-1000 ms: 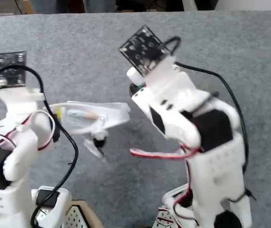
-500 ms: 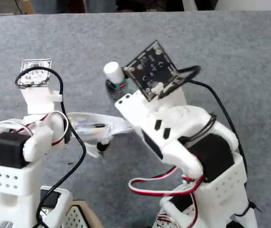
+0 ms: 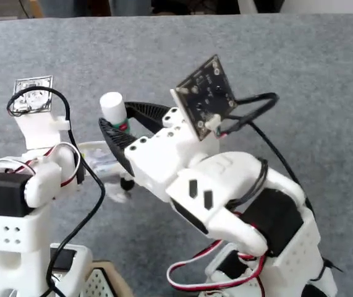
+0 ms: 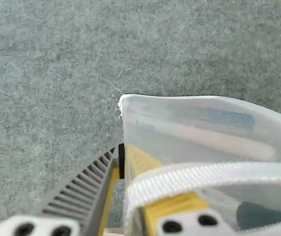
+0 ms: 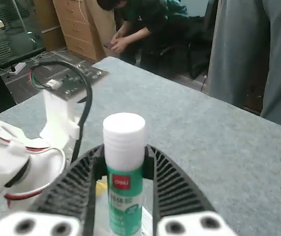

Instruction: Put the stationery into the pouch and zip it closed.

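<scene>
A glue stick [image 3: 112, 106] with a white cap and green label stands upright between the black fingers of my right gripper [image 3: 115, 116], which is shut on it. In the right wrist view the glue stick [image 5: 124, 167] fills the gap of that gripper [image 5: 124, 152]. Just below it in the high view lies the translucent pouch [image 3: 100, 159], partly covered by the right arm. My left gripper [image 4: 130, 179] is shut on the pouch [image 4: 199, 142] at its white webbing edge. A pen-like item and something blue show through the pouch wall.
Grey felt [image 3: 300, 68] covers the table. The left arm's camera board [image 3: 33, 96] and its black cable stand close to the glue stick. The bulky right arm [image 3: 225, 192] spans the middle foreground. A perforated base corner [image 3: 102, 281] sits at the near edge.
The right arm has swung left with the glue stick, from mid-table to just above the pouch. The left arm shifted slightly, and more of the pouch is now hidden.
</scene>
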Tool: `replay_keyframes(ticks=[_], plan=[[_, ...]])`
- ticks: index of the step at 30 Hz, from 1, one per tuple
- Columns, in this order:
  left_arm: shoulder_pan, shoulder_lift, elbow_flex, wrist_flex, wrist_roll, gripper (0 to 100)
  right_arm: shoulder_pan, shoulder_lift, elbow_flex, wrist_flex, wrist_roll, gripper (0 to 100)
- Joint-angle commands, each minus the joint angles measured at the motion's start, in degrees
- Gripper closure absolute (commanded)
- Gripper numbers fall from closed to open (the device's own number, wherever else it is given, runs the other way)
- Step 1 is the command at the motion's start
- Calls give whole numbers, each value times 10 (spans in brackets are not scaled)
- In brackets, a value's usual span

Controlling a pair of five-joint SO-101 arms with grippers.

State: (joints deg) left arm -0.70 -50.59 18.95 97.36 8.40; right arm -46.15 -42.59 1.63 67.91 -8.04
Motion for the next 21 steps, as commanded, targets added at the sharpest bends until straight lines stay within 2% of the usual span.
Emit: replay_keyframes(ticks=[1, 7, 13, 17, 21], plan=[[-10, -4, 0, -16, 5, 971, -10, -16, -8, -14, -7, 986], [-10, -5, -4, -13, 5, 971, -18, -17, 29, -22, -6, 986], [-9, -6, -4, -12, 5, 971, -3, -15, 125, -129, -8, 986], [-9, -6, -4, -12, 5, 971, -1, -11, 153, -174, -68, 985], [-13, -6, -4, -12, 5, 971, 0, 6, 155, -183, -68, 985]])
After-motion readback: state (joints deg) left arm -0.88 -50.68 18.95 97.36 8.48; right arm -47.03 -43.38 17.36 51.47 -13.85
